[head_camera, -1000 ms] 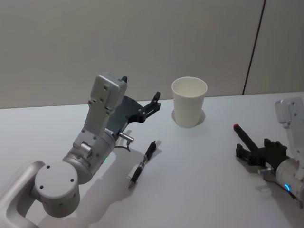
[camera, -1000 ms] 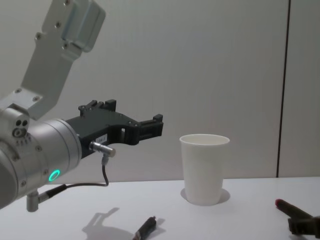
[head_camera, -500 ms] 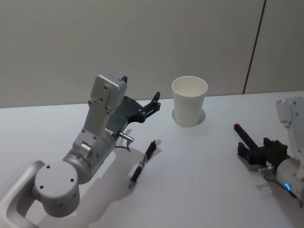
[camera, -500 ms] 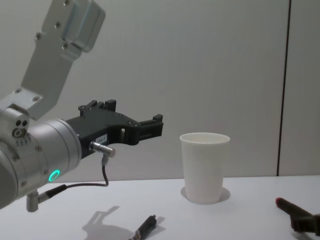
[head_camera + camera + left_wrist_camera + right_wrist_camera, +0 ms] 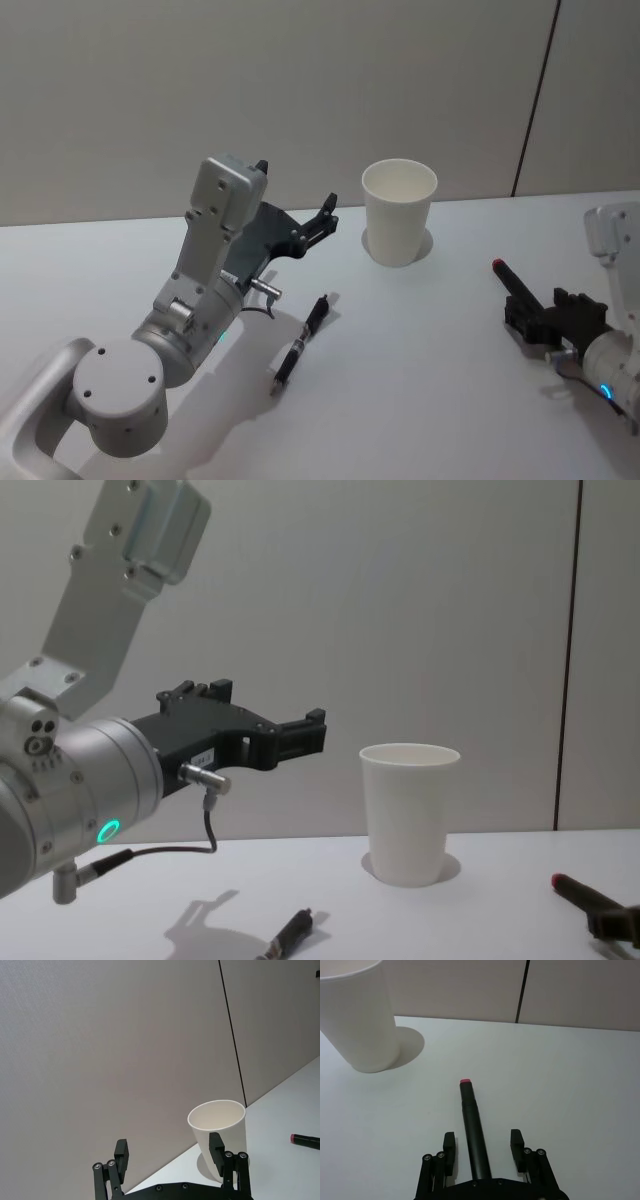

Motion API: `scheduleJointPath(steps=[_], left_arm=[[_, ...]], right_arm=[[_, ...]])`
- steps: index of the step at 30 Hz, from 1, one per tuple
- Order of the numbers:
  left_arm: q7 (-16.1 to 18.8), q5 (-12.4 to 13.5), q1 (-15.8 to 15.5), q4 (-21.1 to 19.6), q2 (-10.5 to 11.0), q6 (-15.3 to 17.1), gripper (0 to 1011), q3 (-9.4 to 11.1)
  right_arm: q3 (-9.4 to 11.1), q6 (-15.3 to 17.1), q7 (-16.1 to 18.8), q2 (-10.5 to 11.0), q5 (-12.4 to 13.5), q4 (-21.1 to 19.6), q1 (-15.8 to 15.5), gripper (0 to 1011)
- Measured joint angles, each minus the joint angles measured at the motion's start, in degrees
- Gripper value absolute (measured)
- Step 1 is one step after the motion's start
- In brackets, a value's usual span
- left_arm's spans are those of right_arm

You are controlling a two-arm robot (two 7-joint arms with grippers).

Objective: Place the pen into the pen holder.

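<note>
Black barrel, red tip: the red-tipped pen [image 5: 471,1120] lies on the white table [image 5: 420,390] right between the jaws of my right gripper [image 5: 482,1142]. The jaws stand wide with a gap on either side of it, clamping nothing. Its tip points out ahead, past my fingertips.

The step in hand, as I judge it, is the grasp. I should centre the barrel between the pads, close squarely across it, and take it far enough back that it does not swing as it lifts. Then I would raise it, stand it tip-down over the rim and let go low, since a paper cup may topple at a nudge.

Well ahead of these jaws and off toward my left stands the pen holder [image 5: 357,1020], upright and, as far as I can see in, empty.

My left gripper [image 5: 168,1147] hangs above the table, jaws wide and empty, with the pen holder beyond them. A second pen [image 5: 302,343] lies flat below and short of them.

By count: two pens, one pen holder, two grippers.
</note>
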Motion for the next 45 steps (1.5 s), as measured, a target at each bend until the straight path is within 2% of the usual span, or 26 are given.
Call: scheduleJointPath(steps=[15,21,26,27,31,41,45], left_arm=[[0.0,0.0,0.0,0.0,0.0,0.0,1001,0.0],[0.0,0.0,0.0,0.0,0.0,0.0,1001,0.0],[0.0,0.0,0.0,0.0,0.0,0.0,1001,0.0],[0.0,0.0,0.0,0.0,0.0,0.0,1001,0.0],[0.0,0.0,0.0,0.0,0.0,0.0,1001,0.0],[0.0,0.0,0.0,0.0,0.0,0.0,1001,0.0],[0.0,0.0,0.0,0.0,0.0,0.0,1001,0.0]], right_arm=[[0.07,-0.13,0.16,-0.09,-0.13,0.06,0.06,566],[0.08,-0.16,0.33,-0.12,-0.19,0.1,0.07,464],[0.08,-0.17,0.42,-0.15,-0.23,0.13,0.07,321],[0.08,-0.17,0.42,-0.15,-0.23,0.13,0.07,321],[0.08,-0.18,0.46,-0.17,-0.25,0.14,0.07,187],[0.11,-0.39,0.56,-0.19,-0.3,0.17,0.07,182],[0.2,-1.61,0.72,-0.2,-0.32,0.29,0.05,182]])
